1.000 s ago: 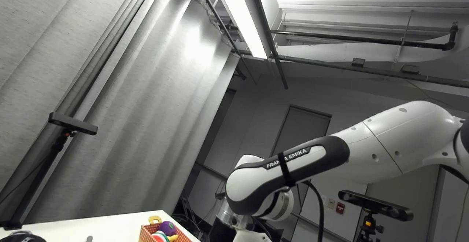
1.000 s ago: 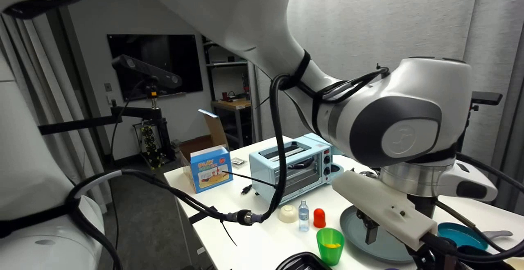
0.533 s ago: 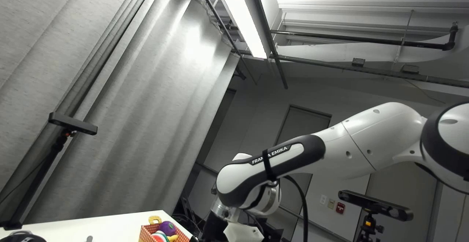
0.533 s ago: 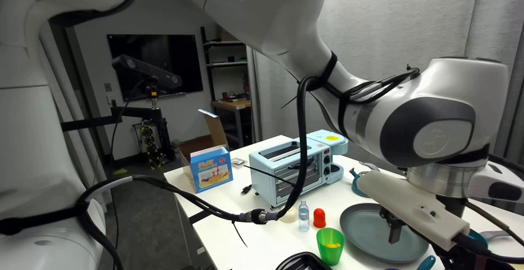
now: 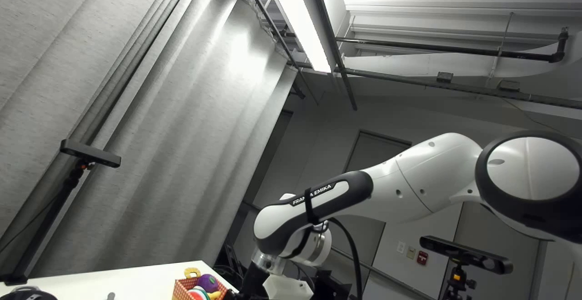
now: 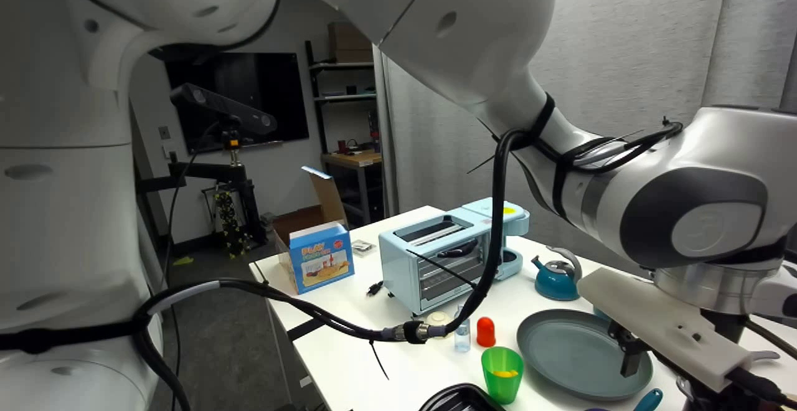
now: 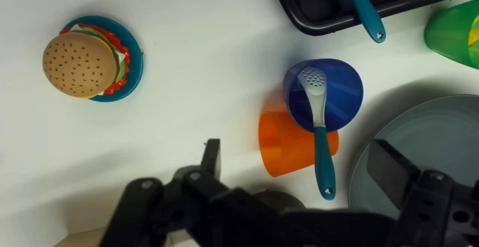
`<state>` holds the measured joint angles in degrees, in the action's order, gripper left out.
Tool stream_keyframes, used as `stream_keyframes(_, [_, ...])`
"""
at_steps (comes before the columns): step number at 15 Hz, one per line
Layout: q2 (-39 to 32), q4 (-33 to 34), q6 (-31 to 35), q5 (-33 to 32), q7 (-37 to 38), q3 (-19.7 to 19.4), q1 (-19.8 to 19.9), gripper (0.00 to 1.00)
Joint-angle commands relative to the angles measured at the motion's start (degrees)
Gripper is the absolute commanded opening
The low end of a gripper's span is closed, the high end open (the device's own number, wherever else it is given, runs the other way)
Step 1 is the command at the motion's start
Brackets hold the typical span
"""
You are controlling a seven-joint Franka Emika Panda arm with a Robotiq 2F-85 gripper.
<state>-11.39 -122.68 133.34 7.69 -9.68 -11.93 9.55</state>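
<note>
Wrist view, and the fingers are spread wide, released, low in the frame, with the perforated utensil right of centre, its teal handle showing between them!

Touching either one?

Depth I can't call from above, but in the frame it's apart from both, nearer the finger on the right. Head over the blue cup, handle crossing the orange cup, and that one's on its side!

Any lettering?

Oh, yes! In an exterior view the arm reads FRAN, then a black strap, then A EMIKA. And in an exterior view the blue box, left of centre, shouts PLAY, the line below too blurred.

And the crowd around it?

Grey plate lower right, partly covered by a finger; toy burger on a teal dish, upper left of the counter; black tray top right, green cup at the right edge. In an exterior view, a black cable cuts across the toaster oven!
</note>
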Motion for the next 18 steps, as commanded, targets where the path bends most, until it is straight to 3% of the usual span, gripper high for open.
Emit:
stream_keyframes(1, [-4.9, 4.56, 1.16, 1.52, -0.96, 1.29, 2.17, 1.0])
stream_keyframes(18, [-18.24, 15.77, 0.68, 2.49, -3.0, 5.08, 7.71, 1.0])
